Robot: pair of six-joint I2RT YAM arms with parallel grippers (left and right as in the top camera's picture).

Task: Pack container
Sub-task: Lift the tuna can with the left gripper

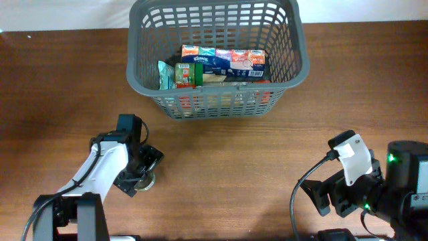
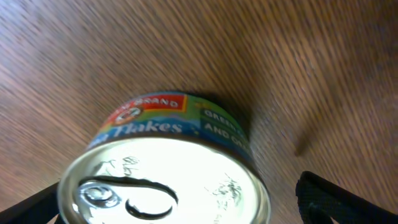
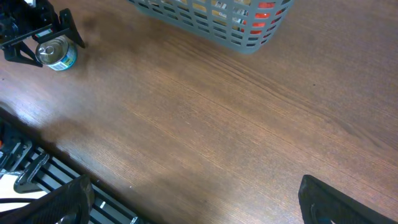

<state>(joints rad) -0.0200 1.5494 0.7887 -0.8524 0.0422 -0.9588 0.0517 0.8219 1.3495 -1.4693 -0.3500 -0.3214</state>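
Observation:
The container is a dark grey lattice basket [image 1: 221, 104] at the table's far middle; it also shows at the top of the right wrist view [image 3: 211, 18]. Inside lie a tissue pack [image 1: 207, 61], a row of colourful cartons [image 1: 234, 59] and a green packet [image 1: 175, 75]. A tuna flakes can [image 2: 168, 180] with a pull-tab lid stands upright on the table at front left [image 1: 145, 181]. My left gripper [image 1: 142, 173] is open, with a finger on each side of the can and a gap on the right side. My right gripper [image 3: 193, 199] is open and empty.
The wooden table [image 1: 234, 167] stretches between the can and the basket. My right arm [image 1: 354, 181] is at the front right corner. The table's front edge and a black slatted rail [image 3: 37, 180] show at the lower left of the right wrist view.

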